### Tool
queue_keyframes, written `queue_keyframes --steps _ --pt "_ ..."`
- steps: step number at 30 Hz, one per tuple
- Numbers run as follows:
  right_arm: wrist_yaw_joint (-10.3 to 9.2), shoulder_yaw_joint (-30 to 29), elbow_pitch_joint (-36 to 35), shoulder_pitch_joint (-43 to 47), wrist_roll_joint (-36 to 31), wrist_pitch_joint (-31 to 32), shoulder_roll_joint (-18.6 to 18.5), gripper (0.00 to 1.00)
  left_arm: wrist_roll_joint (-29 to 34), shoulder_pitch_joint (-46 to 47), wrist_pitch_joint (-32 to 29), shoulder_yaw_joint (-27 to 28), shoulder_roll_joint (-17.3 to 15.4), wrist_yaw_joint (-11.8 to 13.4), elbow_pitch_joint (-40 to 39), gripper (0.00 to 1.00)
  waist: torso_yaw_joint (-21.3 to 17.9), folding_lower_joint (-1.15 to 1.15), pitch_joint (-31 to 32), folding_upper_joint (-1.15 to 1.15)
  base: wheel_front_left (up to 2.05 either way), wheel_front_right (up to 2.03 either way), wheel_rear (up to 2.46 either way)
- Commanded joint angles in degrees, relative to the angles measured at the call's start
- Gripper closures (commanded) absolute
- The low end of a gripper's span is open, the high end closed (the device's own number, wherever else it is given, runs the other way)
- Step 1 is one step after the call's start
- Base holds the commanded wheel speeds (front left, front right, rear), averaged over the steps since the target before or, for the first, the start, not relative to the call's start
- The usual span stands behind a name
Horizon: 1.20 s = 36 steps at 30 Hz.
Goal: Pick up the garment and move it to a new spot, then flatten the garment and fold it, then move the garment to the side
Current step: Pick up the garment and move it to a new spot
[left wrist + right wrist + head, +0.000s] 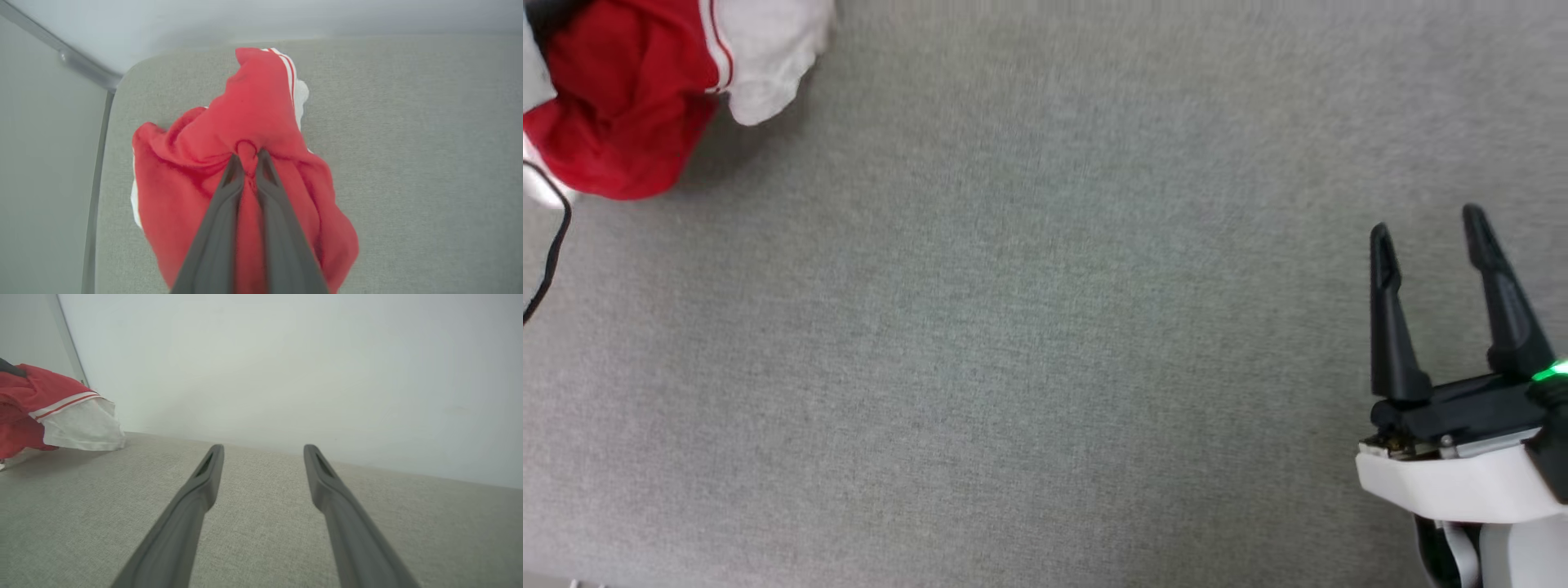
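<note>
The garment (629,90) is a crumpled red shirt with a white sleeve and striped trim, bunched at the far left corner of the grey surface. In the left wrist view my left gripper (247,157) is shut on a pinched fold of the garment (249,122), and the red cloth drapes around both dark fingers. The right wrist view shows the garment (49,412) at the left edge, its white sleeve hanging just above the surface. My right gripper (1427,224) stands open at the lower right, far from the cloth, and its fingers (204,477) hold nothing.
The grey fabric-covered surface (1029,343) spreads wide between the garment and my right gripper. A black cable (551,253) runs along the left edge. The surface's rounded corner (130,75) and a metal rail (77,65) lie just behind the garment, with a pale wall (286,367) beyond.
</note>
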<state>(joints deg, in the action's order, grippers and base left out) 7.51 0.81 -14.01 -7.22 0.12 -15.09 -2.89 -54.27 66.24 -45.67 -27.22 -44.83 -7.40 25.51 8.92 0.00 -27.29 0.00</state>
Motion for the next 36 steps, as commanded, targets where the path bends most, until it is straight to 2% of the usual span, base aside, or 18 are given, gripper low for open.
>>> queue_keyframes --steps 1,4,9,21,28,36 --pt "-0.04 0.13 0.67 0.65 0.38 -0.11 0.04 0.0 -0.39 1.08 -0.27 -0.6 -0.08 0.01 -1.14 1.0 -1.35 0.0 3.0 0.0 0.0 0.0 0.0" --pt "-0.04 0.01 2.42 1.48 1.67 -0.11 0.05 0.0 -0.3 2.98 -1.17 -2.94 -0.56 0.01 -5.04 1.0 -2.58 0.0 5.14 0.0 0.0 0.0 0.0" --pt "-0.04 -0.38 5.89 2.7 3.17 -0.11 0.05 0.0 -0.83 6.43 -2.49 -6.66 1.12 0.0 -11.13 1.0 -5.02 0.0 8.01 0.0 0.0 0.0 0.0" --pt "-0.04 -1.05 10.75 3.66 5.92 -0.11 0.06 0.0 -2.53 11.55 -2.52 -14.31 7.32 0.0 -20.9 1.0 -12.46 0.0 11.47 0.0 0.0 0.0 0.0" --pt "-0.04 -0.99 12.17 3.29 6.5 -0.11 0.07 0.0 -3.26 8.39 -0.65 -18.83 10.2 0.0 -24.74 1.0 -16.42 0.0 11.1 0.0 0.0 0.0 0.0" --pt "-0.04 -1.01 13.12 2.65 6.78 -0.11 0.06 0.0 -3.12 -2.82 5.58 -25.99 12.95 0.0 -24.15 1.0 -19.13 0.0 9.72 0.0 0.0 0.0 0.0"
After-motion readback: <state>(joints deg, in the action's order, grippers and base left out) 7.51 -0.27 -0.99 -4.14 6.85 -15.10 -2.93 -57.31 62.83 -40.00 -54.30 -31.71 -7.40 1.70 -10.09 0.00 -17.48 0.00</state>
